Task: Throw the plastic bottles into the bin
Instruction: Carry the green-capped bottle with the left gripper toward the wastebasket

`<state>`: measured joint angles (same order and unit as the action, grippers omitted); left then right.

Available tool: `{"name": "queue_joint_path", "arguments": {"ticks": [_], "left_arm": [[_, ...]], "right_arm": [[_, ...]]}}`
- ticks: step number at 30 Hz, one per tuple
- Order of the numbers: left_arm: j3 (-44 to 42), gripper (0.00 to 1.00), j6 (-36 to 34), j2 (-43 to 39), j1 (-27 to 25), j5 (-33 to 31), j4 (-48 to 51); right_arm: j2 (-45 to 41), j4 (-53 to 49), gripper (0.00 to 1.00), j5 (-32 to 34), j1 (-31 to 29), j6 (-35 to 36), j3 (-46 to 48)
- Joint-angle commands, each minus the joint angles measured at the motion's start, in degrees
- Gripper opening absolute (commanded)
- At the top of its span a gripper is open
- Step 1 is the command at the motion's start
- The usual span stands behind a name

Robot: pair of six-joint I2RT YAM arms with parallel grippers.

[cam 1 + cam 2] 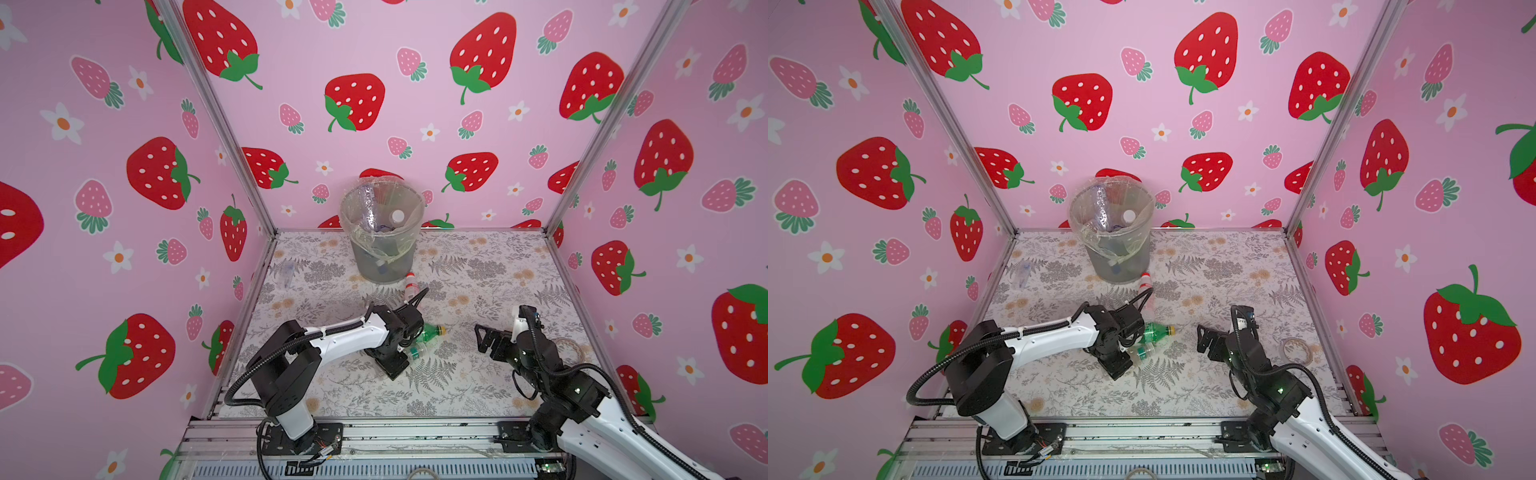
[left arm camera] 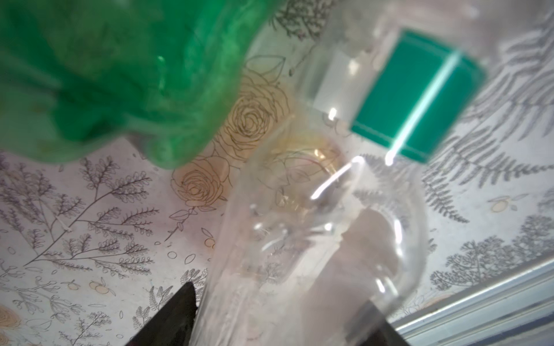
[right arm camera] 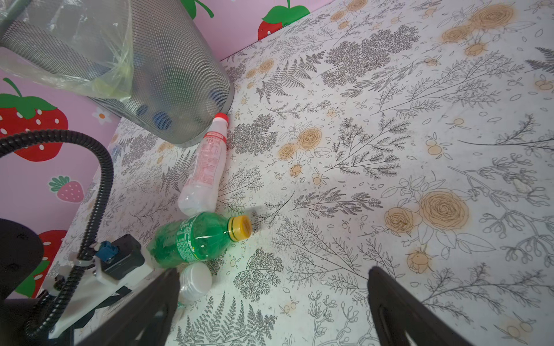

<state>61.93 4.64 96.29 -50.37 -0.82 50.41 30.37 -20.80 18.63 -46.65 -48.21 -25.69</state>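
Note:
The grey mesh bin (image 1: 409,216) (image 1: 1088,216) (image 3: 168,54), lined with a clear bag, stands at the back with several bottles inside. My left gripper (image 1: 405,351) (image 1: 1129,351) (image 2: 278,302) is closing on a clear bottle with a green label (image 1: 417,352) (image 1: 1144,352) (image 2: 314,224), low over the table; its white cap (image 3: 195,281) shows in the right wrist view. A green bottle with a yellow cap (image 1: 430,332) (image 1: 1156,331) (image 3: 192,239) lies right beside it. A white bottle with a red cap (image 1: 409,286) (image 3: 207,161) lies at the bin's foot. My right gripper (image 1: 482,338) (image 1: 1202,338) (image 3: 274,271) is open and holds nothing.
A clear bottle (image 1: 287,270) (image 1: 1023,270) lies near the left wall at the back. A roll of clear tape (image 1: 571,347) (image 1: 1296,349) sits by the right wall behind my right arm. Metal frame rails border the floral table.

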Motion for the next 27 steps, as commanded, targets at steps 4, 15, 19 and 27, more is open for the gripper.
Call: {"name": "queue_joint_path", "arguments": {"ticks": [4, 15, 19, 27], "left_arm": [[0.5, 0.59, 0.5, -2.9, -1.3, -2.4, 1.6], [0.3, 0.57, 2.9, -17.4, -2.0, -0.6, 5.9], [1.1, 0.57, 5.9, -22.3, -2.0, 0.2, 5.8], [7.7, 0.57, 10.6, -24.7, -1.2, 0.2, 6.8]], "right_arm": [[-0.6, -1.1, 0.99, 1.2, -0.2, -0.3, -0.8], [0.1, -0.9, 0.99, 1.5, -0.1, -0.4, -0.9], [1.4, -0.3, 0.99, 1.3, -0.2, -0.5, -1.0], [3.4, 1.6, 0.99, 0.3, -0.1, -0.8, -1.2]]}}
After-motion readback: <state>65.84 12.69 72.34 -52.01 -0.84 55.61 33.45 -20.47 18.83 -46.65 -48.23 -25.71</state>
